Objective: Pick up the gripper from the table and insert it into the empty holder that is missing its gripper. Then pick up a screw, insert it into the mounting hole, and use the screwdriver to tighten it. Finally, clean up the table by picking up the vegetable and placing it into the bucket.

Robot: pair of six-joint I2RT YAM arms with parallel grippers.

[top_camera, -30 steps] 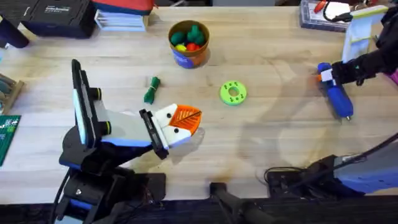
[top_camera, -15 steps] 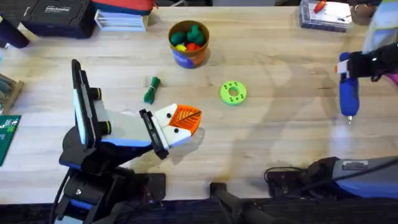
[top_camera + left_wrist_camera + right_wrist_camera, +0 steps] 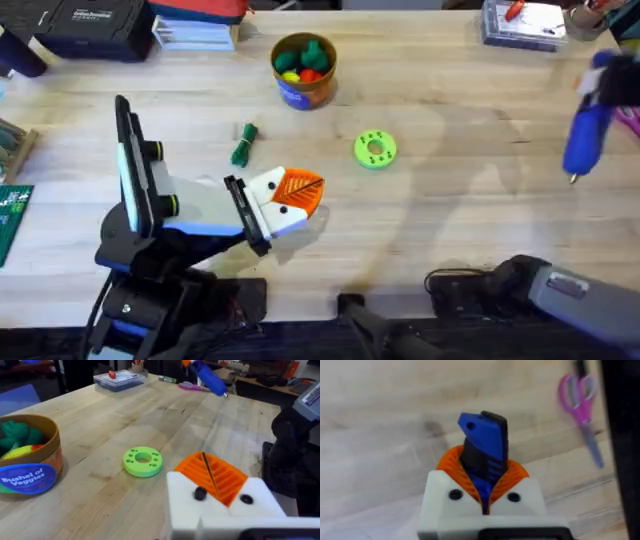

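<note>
Above table (image 3: 470, 210) far right: right gripper (image 3: 485, 491) apparently clamping screwdriver (image 3: 586, 135).

From my overhead feed, the bucket (image 3: 304, 70) stands toward the back of the desk (image 3: 450, 230), near the middle. Nearer me and to its left lies the vegetable (image 3: 244, 145); the ring disc (image 3: 375, 149) lies to the vegetable's right. My left pincer (image 3: 290, 200) hovers above the desk in front of both. Far right, my right pincer (image 3: 482, 492) holds the screwdriver (image 3: 587, 130) off the desk, with scissors (image 3: 581, 410) beyond.
</note>
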